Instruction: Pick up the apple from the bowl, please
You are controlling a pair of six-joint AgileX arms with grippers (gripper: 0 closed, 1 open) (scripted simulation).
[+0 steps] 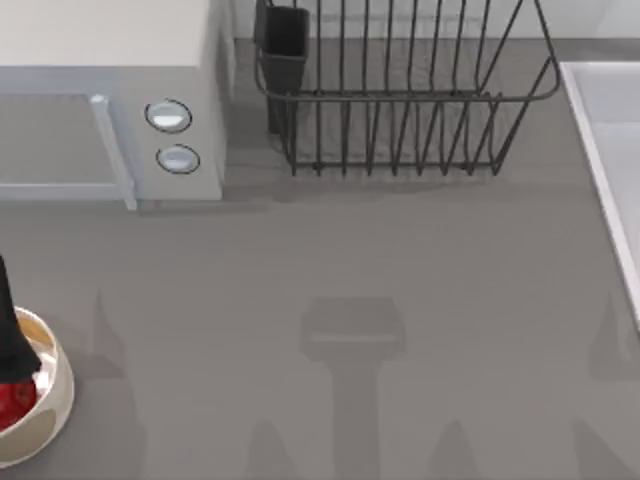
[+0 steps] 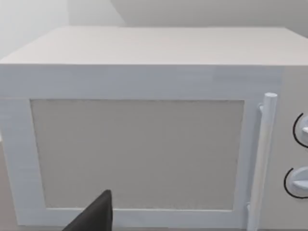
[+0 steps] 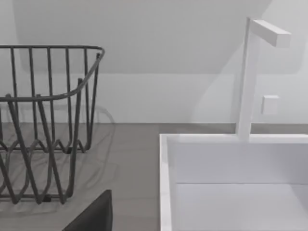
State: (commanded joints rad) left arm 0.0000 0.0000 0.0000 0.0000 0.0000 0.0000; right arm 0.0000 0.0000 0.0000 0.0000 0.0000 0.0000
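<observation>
The left gripper (image 1: 10, 365) was still up above the counter, only overlapping the bowl (image 1: 58, 392) at the far lower left of the top view, so I'd call this the start, before the reach down. Honestly couldn't tell whether its fingers had closed yet. The apple looked glossy red and small, half hidden. Next would be moving to the apple and lowering onto it.
</observation>
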